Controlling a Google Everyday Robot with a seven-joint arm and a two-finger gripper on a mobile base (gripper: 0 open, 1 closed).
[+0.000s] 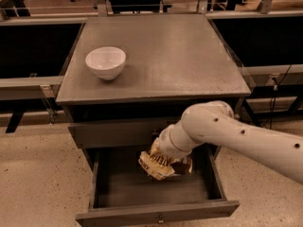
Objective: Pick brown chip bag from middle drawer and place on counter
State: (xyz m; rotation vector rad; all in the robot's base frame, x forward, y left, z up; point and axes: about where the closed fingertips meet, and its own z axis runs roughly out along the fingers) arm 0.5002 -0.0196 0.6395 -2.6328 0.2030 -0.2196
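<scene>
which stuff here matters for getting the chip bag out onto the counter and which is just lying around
Job: brown chip bag, middle drawer, counter, gripper at the bag over the drawer.
Lying about: white bowl on the counter, upper drawer front.

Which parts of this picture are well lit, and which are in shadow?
Camera view: the counter and the white bowl are evenly lit; the middle drawer is dim inside, where the gripper sits at the brown chip bag.
</scene>
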